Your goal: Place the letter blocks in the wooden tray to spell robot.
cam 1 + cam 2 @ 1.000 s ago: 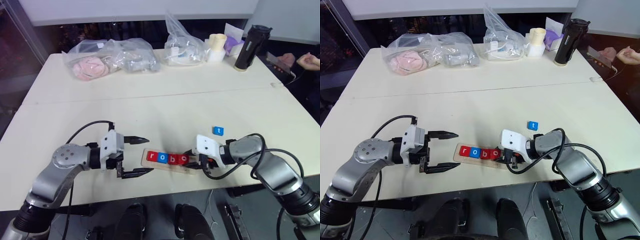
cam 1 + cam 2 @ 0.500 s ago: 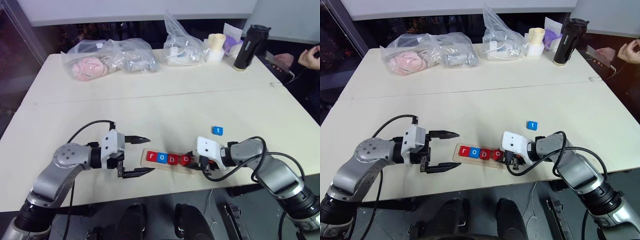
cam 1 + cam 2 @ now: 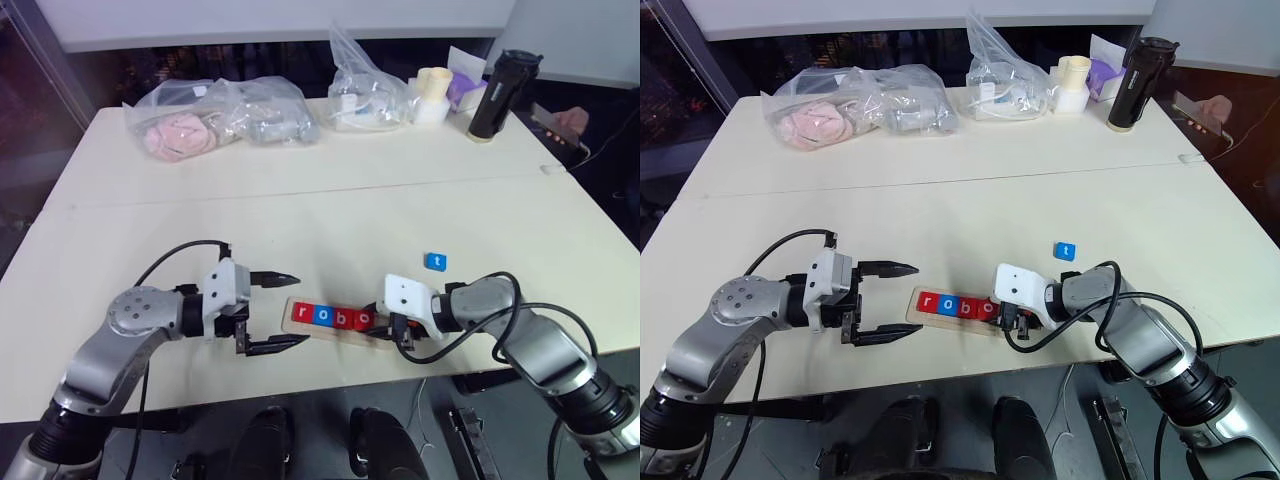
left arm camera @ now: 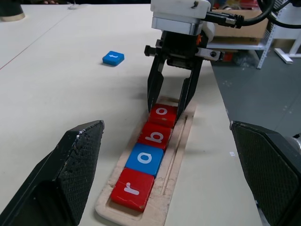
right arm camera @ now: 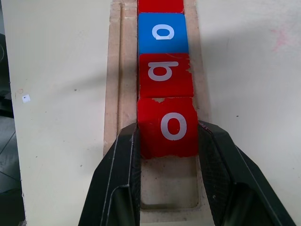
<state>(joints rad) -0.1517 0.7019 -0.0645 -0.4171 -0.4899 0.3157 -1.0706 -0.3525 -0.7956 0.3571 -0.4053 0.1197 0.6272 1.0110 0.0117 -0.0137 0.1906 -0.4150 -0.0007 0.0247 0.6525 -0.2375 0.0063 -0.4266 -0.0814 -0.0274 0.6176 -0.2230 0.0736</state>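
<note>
Wooden tray (image 3: 340, 330) near table (image 3: 300, 220) front edge, holding r, o, b, o. Right gripper (image 5: 169, 136) clamped on red o block (image 5: 168, 127). Left gripper (image 3: 285, 312) spread wide, empty, left of tray. Blue t block (image 3: 436, 262) loose, farther right.

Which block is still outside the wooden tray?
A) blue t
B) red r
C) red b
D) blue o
A: the blue t block lies alone on the table, apart from the wooden tray, which holds the red r block, blue o block, red b block and red o block, with the slot for the last letter bare.
</note>
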